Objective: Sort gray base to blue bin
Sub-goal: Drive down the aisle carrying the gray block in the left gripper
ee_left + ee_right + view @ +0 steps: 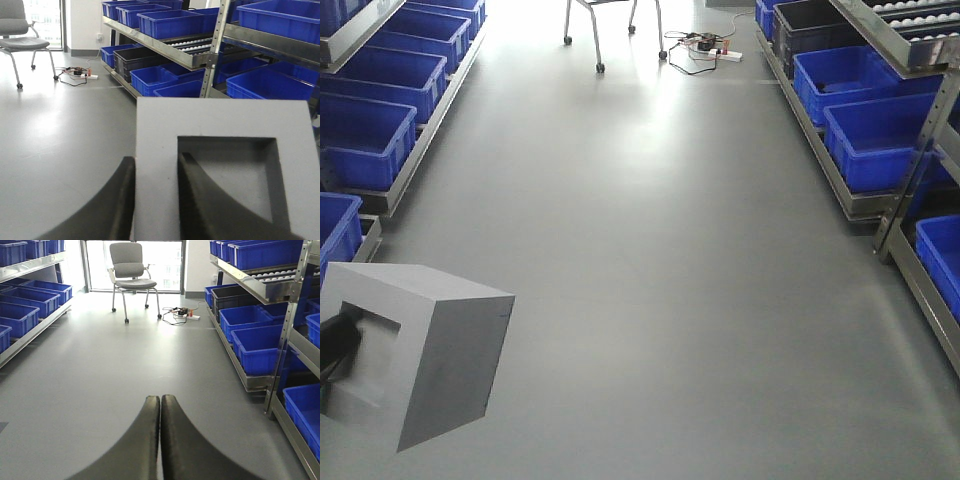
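Now, L gripper (156,159) grasps base (225,117) by one recess wall only, one finger (210,200) inside, other outside, held over floor (60,150). R gripper (160,399) clenched, empty. Blue bins (170,27) sit ahead-right of L gripper. Risk: one-wall hold may let base pivot or slip w/ travel.

The left gripper (156,159) has two matte black jaws, broad at 6 o'clock and curving like horns to narrow, rounded tips toward 12 o'clock. The right gripper (160,399) has the same smooth black pair, with a dull sheen on top.
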`<state>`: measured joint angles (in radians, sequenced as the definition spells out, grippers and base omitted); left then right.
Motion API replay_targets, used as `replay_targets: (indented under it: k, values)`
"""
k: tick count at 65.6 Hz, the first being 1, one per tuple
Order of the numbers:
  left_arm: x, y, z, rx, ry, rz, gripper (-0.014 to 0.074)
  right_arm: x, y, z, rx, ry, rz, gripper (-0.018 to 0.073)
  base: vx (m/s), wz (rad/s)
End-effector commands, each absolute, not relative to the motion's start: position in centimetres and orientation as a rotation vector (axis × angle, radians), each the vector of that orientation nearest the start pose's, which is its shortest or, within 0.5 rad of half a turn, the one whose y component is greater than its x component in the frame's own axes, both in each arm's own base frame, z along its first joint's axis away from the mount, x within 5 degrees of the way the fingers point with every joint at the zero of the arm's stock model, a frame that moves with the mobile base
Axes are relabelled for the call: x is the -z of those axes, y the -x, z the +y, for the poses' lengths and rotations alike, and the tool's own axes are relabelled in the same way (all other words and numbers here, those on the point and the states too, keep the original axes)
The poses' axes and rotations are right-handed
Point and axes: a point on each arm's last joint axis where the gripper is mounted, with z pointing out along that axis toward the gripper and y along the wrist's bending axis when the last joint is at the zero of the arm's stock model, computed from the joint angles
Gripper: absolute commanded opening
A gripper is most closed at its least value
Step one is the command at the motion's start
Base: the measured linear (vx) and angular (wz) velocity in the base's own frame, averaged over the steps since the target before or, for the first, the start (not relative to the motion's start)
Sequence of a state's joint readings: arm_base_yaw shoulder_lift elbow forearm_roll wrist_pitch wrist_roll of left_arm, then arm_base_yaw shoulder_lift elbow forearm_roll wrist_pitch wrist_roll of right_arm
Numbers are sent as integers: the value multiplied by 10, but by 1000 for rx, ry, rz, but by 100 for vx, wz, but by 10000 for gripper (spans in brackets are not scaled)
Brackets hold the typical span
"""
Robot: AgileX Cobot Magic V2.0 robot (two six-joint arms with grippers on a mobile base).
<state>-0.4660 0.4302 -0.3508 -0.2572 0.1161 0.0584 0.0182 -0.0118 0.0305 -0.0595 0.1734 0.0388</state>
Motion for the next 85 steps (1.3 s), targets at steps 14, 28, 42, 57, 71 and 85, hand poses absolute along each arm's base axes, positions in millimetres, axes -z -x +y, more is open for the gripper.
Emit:
replay_targets:
  k: [14, 28, 42, 57, 71, 85]
  values:
    - [-310, -89, -46, 544, -203, 1556, -6, -190, -56, 0, 19, 31, 1603, -9, 45, -1]
    - [-310, -89, -46, 544, -203, 1556, -6, -190, -56, 0, 19, 31, 1603, -9, 43, -5]
    - [-310, -89, -46, 544, -203, 1556, -6, -190, -56, 0, 19, 31, 1603, -9, 41, -6]
    - [-310, -89, -46, 544, -203, 1556, -6, -190, -56, 0, 19, 31, 1603, -9, 41, -5]
    - [-310, -89, -46, 544, -203, 1556, -6, -190, -56, 0, 19, 31, 1603, -9, 41, 7]
    - [-310, -89, -46, 544, -203, 1556, -6, -190, -56, 0, 19, 31, 1603, -9, 40, 37]
